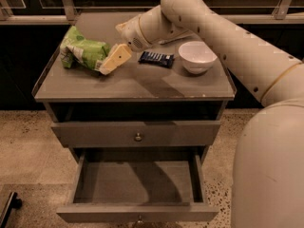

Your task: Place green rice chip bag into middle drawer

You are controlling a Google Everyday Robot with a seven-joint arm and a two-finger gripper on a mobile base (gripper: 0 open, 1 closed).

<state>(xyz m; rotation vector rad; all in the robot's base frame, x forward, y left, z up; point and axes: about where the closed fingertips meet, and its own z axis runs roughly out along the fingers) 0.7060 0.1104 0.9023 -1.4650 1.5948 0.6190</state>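
Note:
The green rice chip bag (83,51) lies crumpled on the back left of the cabinet top (142,84). My gripper (113,61) reaches down from the right, and its pale yellow tip is right at the bag's right end, low over the top. The middle drawer (137,212), the lower of the two drawers, is pulled out with nothing in it. Its knob is at the bottom edge of the view.
A small dark-blue snack bar (156,58) and a white bowl (197,56) sit on the top to the right of my gripper. The upper drawer (138,134) is shut. My arm crosses above the right half of the cabinet. The floor is speckled.

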